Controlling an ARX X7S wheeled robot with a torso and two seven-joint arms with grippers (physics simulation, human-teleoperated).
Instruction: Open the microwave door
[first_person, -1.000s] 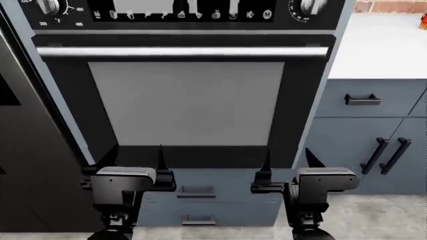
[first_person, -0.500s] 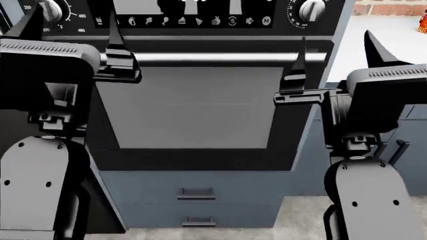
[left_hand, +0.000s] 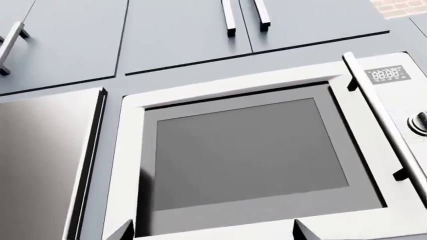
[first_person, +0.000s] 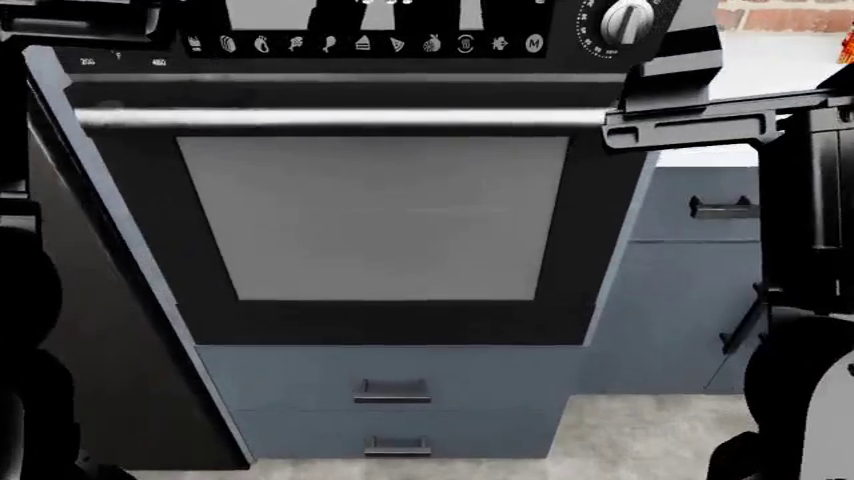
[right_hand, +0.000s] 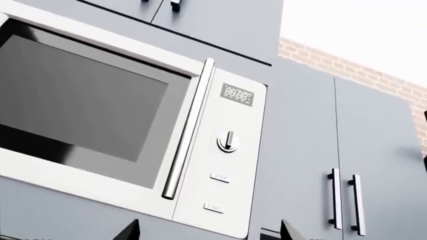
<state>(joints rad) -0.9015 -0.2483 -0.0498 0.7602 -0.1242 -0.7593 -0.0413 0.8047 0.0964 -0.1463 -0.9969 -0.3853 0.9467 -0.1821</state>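
Left wrist view: microwave door (left_hand: 250, 152) closed, fingertips (left_hand: 303, 229) spread, nothing gripped; head view: oven (first_person: 374, 215) only, microwave above frame; right wrist view: door handle (right_hand: 189, 129) near, jaws released — approach step, next reach handle.

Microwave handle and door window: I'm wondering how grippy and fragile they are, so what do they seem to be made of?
The microwave handle looks like brushed or polished metal: a slim silver bar with a bright highlight along its length, probably smooth. The door window looks like dark tinted glass, flat grey with a soft sheen, set in a white, glossy frame that could be painted metal or plastic. Being a render, this is only appearance.
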